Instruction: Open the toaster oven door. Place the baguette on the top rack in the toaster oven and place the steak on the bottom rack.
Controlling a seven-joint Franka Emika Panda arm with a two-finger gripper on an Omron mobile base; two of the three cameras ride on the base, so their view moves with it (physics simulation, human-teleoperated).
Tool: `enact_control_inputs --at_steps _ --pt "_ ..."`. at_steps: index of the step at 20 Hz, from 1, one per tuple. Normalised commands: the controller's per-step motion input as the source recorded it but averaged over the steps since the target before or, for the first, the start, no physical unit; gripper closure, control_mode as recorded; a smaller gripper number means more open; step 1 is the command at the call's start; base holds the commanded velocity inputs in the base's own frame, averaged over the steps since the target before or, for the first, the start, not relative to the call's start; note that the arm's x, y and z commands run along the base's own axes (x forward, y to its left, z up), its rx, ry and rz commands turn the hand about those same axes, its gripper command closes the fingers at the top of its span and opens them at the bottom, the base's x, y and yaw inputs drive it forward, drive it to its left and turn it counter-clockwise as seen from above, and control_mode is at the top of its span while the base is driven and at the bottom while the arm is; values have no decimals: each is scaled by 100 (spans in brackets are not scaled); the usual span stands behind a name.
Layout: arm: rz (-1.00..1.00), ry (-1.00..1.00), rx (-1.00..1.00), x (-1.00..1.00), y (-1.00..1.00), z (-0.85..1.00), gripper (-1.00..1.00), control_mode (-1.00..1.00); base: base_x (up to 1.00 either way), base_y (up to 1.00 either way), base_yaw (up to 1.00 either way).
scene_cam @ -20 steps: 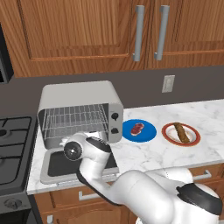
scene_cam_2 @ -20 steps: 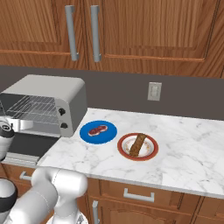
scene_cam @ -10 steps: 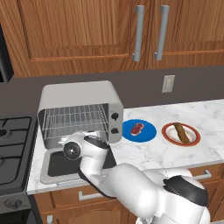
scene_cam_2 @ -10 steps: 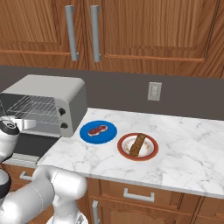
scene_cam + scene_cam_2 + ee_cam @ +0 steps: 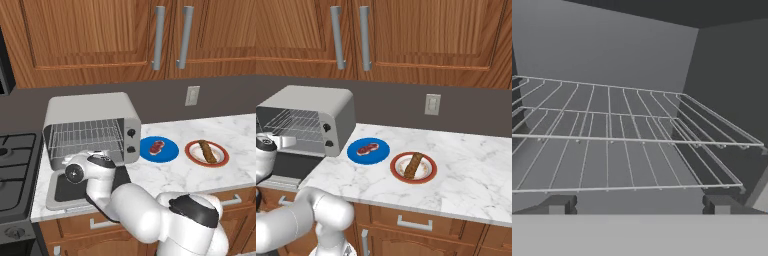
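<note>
1. You have the toaster oven (image 5: pixel 92 125) at the counter's (image 5: pixel 235 165) left end, its door (image 5: pixel 65 187) lying open on the near side.
2. To its right sits the steak (image 5: pixel 157 146), then the baguette (image 5: pixel 206 151) farther right.

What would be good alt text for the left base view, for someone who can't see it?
A grey toaster oven sits on a marble counter with its door folded down, wire racks bare. The white arm's hand reaches toward the opening. To the right, a steak lies on a blue plate and a baguette on a red-rimmed plate.
</note>
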Motion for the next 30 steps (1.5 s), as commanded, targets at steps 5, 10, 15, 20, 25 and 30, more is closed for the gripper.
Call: enact_control_inputs --at_steps 5,10,15,20,25,30 --pt "0 0 0 16 7 -6 -100 -100 0 0 0" --pt "0 0 0 19 0 -8 -100 -100 0 0 0" --pt "0 0 0 20 0 -17 -100 -100 0 0 0" --pt "0 0 0 20 0 -11 -100 -100 0 0 0" --pt "0 0 0 19 0 -3 -100 -100 0 0 0" --pt "1 0 0 13 1 -10 -100 -100 0 0 0"
